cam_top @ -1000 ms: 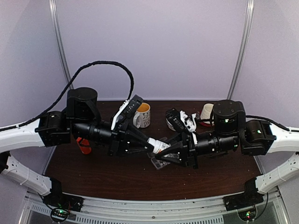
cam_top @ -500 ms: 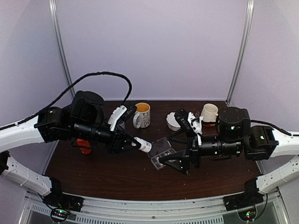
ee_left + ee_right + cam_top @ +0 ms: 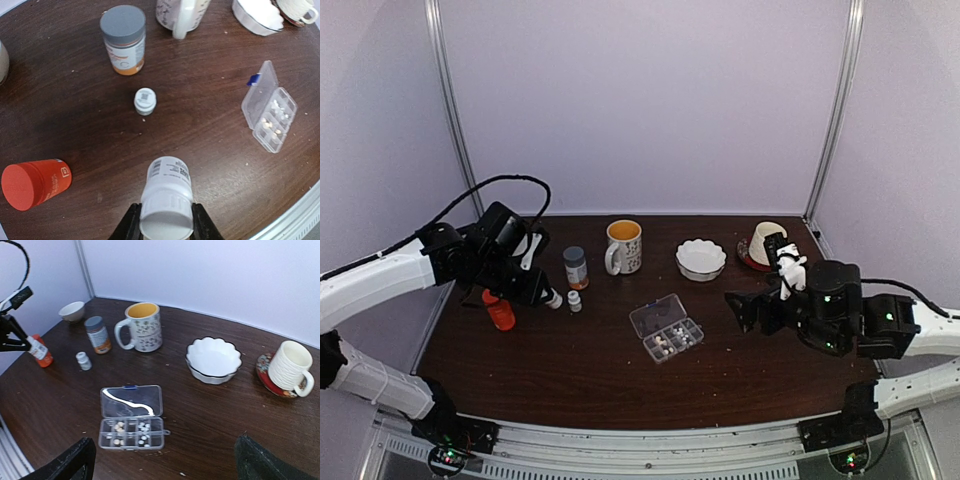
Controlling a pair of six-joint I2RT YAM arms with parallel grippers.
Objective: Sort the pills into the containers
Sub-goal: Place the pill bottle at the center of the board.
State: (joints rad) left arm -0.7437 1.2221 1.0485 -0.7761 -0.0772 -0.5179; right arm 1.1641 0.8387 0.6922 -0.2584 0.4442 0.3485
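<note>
Lying in a few middle compartments of the clear pill box (image 3: 131, 401), the pills (image 3: 120, 427) are seen as tiny pale pellets, some whitish and some tan. The box is set near the middle of the dark wooden table (image 3: 570, 370), well apart from both arms, with its hinged lid laid open and flat on the far side.

Behind the box, a patterned mug (image 3: 624, 246) and a white scalloped bowl (image 3: 701, 258) are placed, and a ribbed cup (image 3: 290, 367) is stood on a red saucer at the far right. To the left, a grey-capped bottle (image 3: 123, 37) and a tiny white bottle (image 3: 145, 101) are stood close together, with an orange-red bottle (image 3: 35, 182) further left.

A larger white bottle (image 3: 166, 192) is clamped between the fingers of the left gripper (image 3: 166, 227), above the table's left side. The right gripper (image 3: 165, 465) is held with its jaws spread wide and nothing between them, to the right of the box.
</note>
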